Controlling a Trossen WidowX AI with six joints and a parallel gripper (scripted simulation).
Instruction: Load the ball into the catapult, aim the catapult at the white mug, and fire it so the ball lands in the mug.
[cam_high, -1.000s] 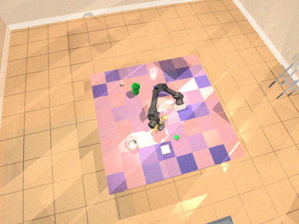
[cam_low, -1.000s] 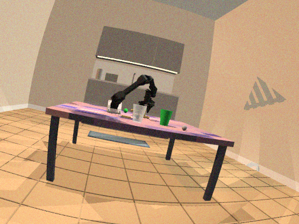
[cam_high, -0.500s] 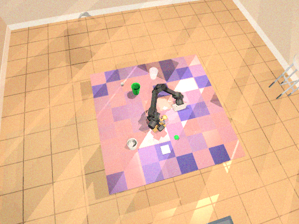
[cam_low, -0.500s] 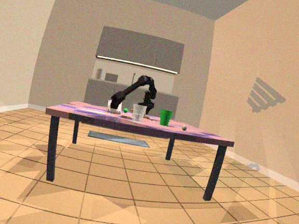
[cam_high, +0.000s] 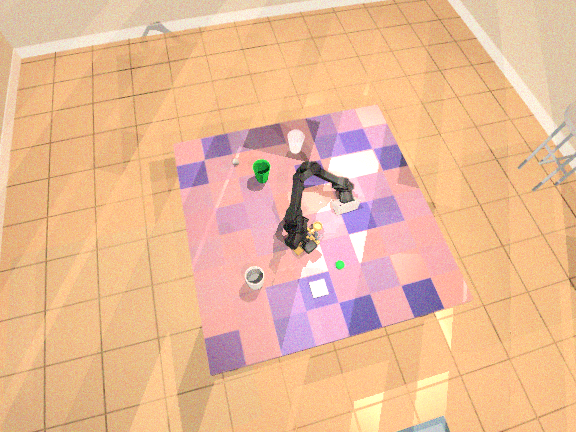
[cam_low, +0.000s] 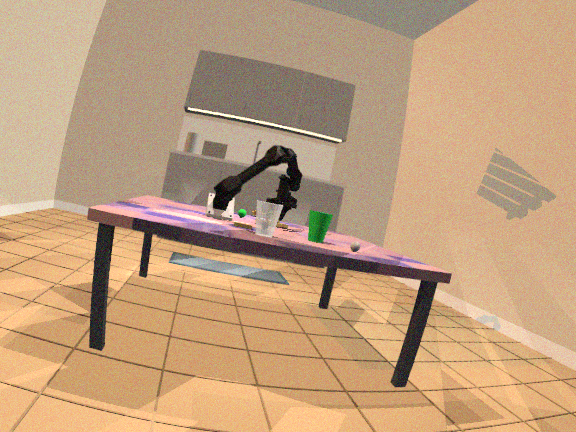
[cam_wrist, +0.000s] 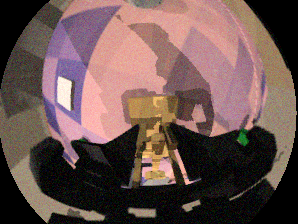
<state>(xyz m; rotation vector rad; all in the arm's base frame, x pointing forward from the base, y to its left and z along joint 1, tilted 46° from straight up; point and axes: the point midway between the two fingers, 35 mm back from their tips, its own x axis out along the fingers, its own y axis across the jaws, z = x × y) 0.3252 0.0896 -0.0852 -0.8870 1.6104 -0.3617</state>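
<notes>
From the top, we are seeing the green ball (cam_high: 340, 265) (cam_low: 242, 213) sitting on the bench (cam_high: 225, 310) (cam_low: 200, 235), outside the yellow catapult (cam_high: 317, 227) (cam_wrist: 152, 107), with the white mug (cam_high: 254, 277) standing well apart. The outside view is showing us the clear cup (cam_high: 295, 141) (cam_low: 268, 218) and green cup (cam_high: 261, 171) (cam_low: 319, 226) up front, but not that mug. Close up, the wrist view is showing us the jaws (cam_high: 303, 247) (cam_low: 283, 215) pinching part of the catapult, about half open.
</notes>
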